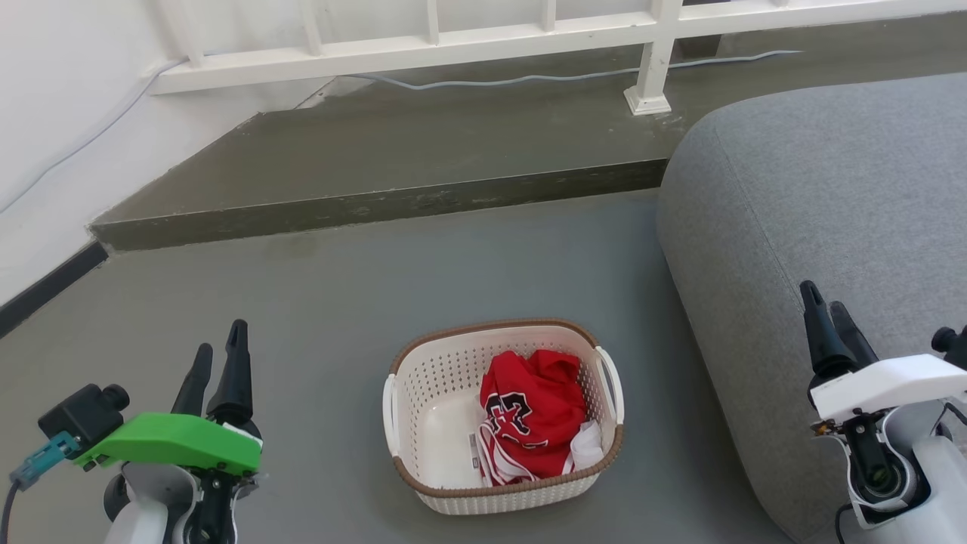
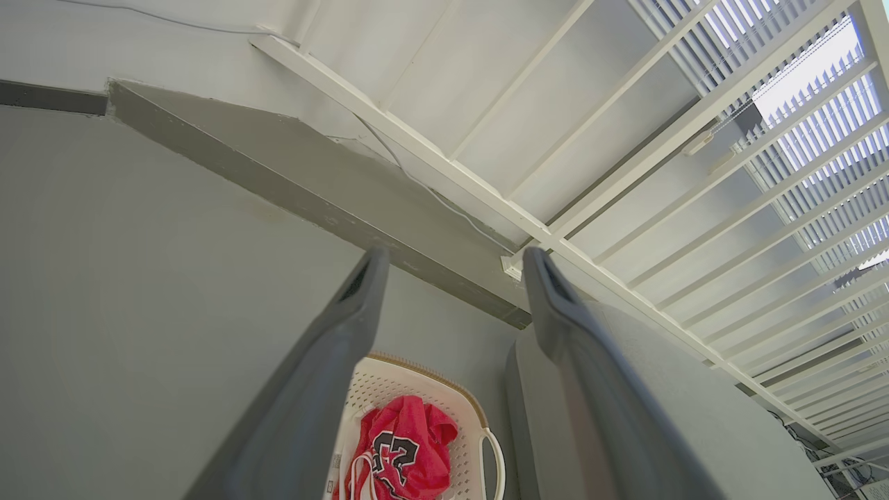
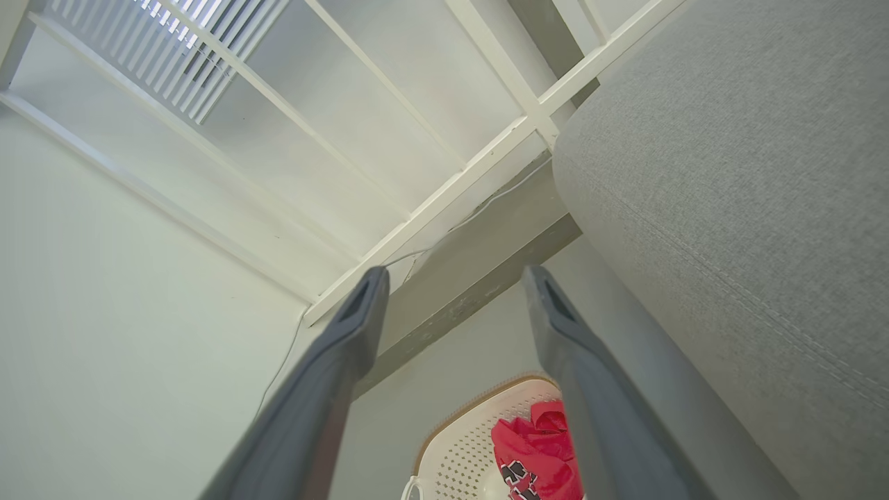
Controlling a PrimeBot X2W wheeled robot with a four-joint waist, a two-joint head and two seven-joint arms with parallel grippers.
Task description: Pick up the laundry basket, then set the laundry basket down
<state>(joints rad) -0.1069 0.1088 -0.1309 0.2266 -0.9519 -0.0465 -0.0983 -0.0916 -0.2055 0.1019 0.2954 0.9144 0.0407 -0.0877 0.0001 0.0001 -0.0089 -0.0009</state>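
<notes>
The white laundry basket (image 1: 446, 378) has holes and a brown rim. My left claw (image 1: 220, 338) and right claw (image 1: 823, 298) are wide.

The laundry basket (image 1: 446, 370) stands on the floor (image 1: 325, 302), well before the raised step (image 1: 393, 151) that runs along the floor's far edge. A garment (image 1: 532, 408) lies in the basket's right half. A sofa (image 1: 816, 211) sits near the basket's right side, not touching it. A railing (image 1: 453, 41) stands on the step, with a cable (image 1: 529, 78) along its base. The left gripper (image 1: 220, 338) is left of the basket and the right gripper (image 1: 823, 296) is over the sofa.
</notes>
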